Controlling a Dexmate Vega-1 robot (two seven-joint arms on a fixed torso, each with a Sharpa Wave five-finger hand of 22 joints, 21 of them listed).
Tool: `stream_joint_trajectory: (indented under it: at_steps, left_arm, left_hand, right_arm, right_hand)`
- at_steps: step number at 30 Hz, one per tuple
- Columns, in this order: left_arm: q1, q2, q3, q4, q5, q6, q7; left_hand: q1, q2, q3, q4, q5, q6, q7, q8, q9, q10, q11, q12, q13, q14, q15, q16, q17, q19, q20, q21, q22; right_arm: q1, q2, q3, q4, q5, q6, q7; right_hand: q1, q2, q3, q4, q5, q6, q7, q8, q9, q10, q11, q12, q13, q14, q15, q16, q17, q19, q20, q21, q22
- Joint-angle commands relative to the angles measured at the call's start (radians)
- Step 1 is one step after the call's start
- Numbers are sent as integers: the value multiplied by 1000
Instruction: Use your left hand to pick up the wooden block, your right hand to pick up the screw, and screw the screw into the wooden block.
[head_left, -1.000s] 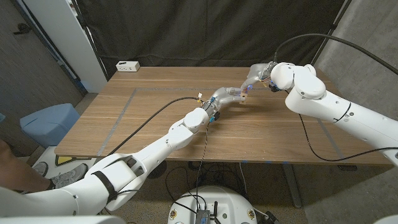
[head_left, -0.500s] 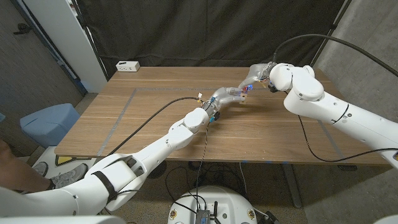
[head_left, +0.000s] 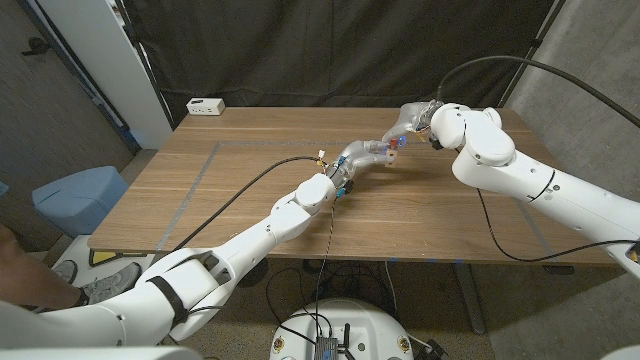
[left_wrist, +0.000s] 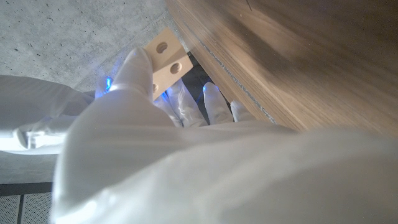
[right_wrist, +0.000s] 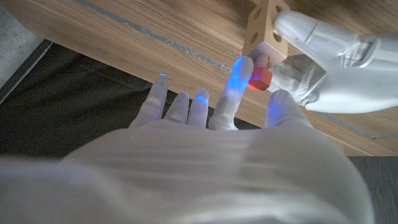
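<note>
A: Block?
B: Block (right_wrist: 262, 25) held up over the table (head_left: 250, 190) by left hand (head_left: 365, 155).
A: Screw?
B: Red-headed screw (right_wrist: 260, 76) pinched by right hand (head_left: 412, 120), tip in the block's side.

The left hand (left_wrist: 155, 130) holds the pale wooden block (left_wrist: 165, 59). Two round holes show in its face. The screw's tip is in its side.
</note>
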Motion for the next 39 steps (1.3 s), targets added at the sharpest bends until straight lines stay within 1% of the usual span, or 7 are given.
stream_joint_trajectory:
  at_steps: [1,7,16,26,30,37,39]
  left_arm:
    - [9,5,-2,-15,1,2,6]
    - [11,6,-2,-18,2,0,6]
    - [13,7,-1,-20,1,-5,1]
    - [15,11,-2,-25,-1,-8,-7]
    - [16,13,-2,-26,-1,-9,-10]
    - [17,17,-2,-34,1,-7,-11]
    - [18,17,-2,-36,1,-7,-12]
  left_hand:
    - [-41,77,15,6,3,62,5,4,4,19,-6,9,168,11,-98,-3,4,-1,5,8,5]
    - [-41,77,15,6,3,59,4,3,4,18,-6,8,168,11,-98,-3,4,-1,6,8,5]
    - [-41,76,16,5,4,59,5,3,4,18,-6,8,169,10,-98,-4,4,-1,4,8,5]
    - [-43,77,16,6,4,57,6,2,3,17,-6,7,169,11,-99,-3,5,-1,6,8,5]
    - [-45,78,16,7,4,55,6,1,3,16,-6,6,168,10,-97,-3,5,-1,6,8,5]
    - [-44,75,16,5,4,54,7,1,3,15,-6,5,168,12,-98,-4,5,-1,6,8,5]
    - [-45,77,16,6,4,55,7,1,3,15,-6,4,168,11,-98,-4,5,-1,6,8,5]
  right_arm:
    - [2,-4,-6,-15,-40,-9,43]
    - [5,-11,-10,-29,-71,-19,86]
    - [8,-17,-9,-47,-110,-30,153]
    - [9,-11,-1,-47,-132,-22,210]
    - [9,-9,3,-47,-138,-19,227]
    - [-8,-17,37,-60,-106,9,227]
    - [-13,-20,49,-64,-88,20,223]
  right_hand:
    - [-17,-7,-11,-2,6,-40,-3,-18,-6,-17,15,-8,0,-11,9,-4,3,-6,11,-5,4]
    - [-41,-14,-27,2,11,-106,2,-42,-8,-38,33,-19,1,-30,24,-13,4,-23,19,-8,4]
    - [-58,-15,-45,-2,22,-231,3,-84,-9,-83,43,-28,5,-55,51,-21,3,-50,20,-9,4]
    - [-58,-13,-51,-9,28,-307,14,-118,-21,-119,51,-31,8,-70,65,-25,1,-64,20,-9,4]
    - [-50,-8,-50,-16,32,-348,22,-136,-26,-140,58,-32,9,-80,70,-27,-1,-70,20,-8,4]
    - [-13,8,-37,-41,36,-450,40,-190,-40,-197,73,-33,12,-102,83,-30,-4,-82,20,-7,4]
    - [1,13,-31,-49,35,-476,36,-205,-44,-216,73,-34,12,-108,85,-30,-4,-85,20,-7,4]
